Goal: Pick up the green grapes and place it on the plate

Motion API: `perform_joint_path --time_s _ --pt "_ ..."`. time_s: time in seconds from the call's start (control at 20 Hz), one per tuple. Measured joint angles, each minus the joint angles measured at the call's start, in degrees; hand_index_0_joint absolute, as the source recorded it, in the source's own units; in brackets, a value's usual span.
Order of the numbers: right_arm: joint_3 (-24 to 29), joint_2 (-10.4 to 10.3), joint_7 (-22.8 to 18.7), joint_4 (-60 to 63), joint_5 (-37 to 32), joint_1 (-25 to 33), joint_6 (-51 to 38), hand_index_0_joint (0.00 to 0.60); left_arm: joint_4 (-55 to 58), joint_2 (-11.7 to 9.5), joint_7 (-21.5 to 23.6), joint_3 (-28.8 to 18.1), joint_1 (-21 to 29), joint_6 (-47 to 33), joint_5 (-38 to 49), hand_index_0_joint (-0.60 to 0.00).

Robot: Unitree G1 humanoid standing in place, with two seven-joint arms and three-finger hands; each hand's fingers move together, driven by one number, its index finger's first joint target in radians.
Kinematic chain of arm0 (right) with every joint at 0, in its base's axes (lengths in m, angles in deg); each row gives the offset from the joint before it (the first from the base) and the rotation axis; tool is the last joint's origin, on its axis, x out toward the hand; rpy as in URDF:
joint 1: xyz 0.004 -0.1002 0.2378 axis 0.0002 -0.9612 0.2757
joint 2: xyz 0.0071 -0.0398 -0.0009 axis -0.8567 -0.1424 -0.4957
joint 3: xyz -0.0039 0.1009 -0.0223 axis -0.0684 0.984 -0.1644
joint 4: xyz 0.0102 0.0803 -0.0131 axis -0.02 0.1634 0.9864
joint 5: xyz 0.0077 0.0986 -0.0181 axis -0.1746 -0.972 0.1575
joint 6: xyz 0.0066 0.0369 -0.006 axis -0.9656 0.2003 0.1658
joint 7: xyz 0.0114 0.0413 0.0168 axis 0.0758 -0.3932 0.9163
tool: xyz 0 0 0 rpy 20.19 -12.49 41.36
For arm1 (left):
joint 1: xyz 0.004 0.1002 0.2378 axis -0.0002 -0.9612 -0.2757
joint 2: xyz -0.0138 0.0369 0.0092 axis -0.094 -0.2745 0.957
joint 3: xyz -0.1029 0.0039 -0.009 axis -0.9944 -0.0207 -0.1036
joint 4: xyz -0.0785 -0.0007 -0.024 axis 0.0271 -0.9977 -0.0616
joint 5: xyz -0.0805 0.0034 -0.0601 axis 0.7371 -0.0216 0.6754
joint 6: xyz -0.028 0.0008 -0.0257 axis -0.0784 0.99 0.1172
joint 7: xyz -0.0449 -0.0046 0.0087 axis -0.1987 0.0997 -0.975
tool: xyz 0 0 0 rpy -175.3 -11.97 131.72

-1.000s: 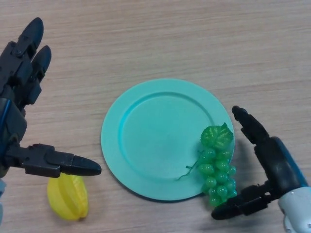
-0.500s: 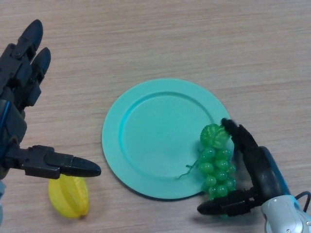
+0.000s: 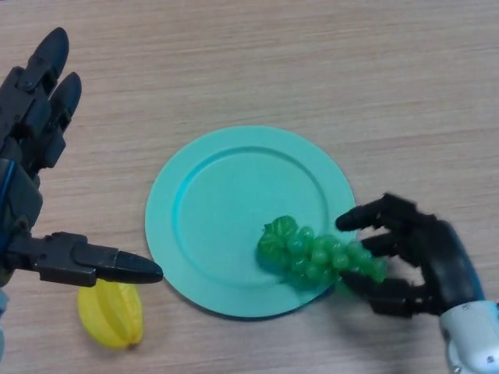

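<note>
Head view: right hand (image 3: 425, 261) around green grapes (image 3: 316, 255)

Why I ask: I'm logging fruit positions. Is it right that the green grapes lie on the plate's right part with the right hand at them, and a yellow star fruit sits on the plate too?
Not quite. In the head view the star fruit lies on the table, left of the plate and below the left hand. The green grapes are on the plate's right part, right hand at them.

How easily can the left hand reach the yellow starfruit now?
Probably easily: the left hand is open, its thumb directly above the yellow starfruit, with nothing between them.
</note>
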Motion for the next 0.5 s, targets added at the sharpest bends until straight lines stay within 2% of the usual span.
perform_joint_path --time_s 0.15,0.25,0.4,0.5 --pt "4.77 0.00 1.03 -6.70 -0.51 2.76 6.03 0.600 0.02 0.00 0.00 0.01 0.02 0.00 0.00 0.000" --pt "5.28 0.01 1.03 -11.90 -2.57 4.82 9.79 0.600 0.02 0.00 0.00 -0.01 0.02 0.00 0.04 0.000" --pt "1.07 0.01 0.95 -17.38 -2.58 9.67 14.84 0.600 0.02 0.00 0.00 -0.07 0.07 0.00 0.24 0.000" --pt "-4.43 0.02 -0.40 -18.89 -2.61 13.68 16.95 0.600 0.02 -0.01 0.01 -0.27 0.11 0.00 2.48 0.000"
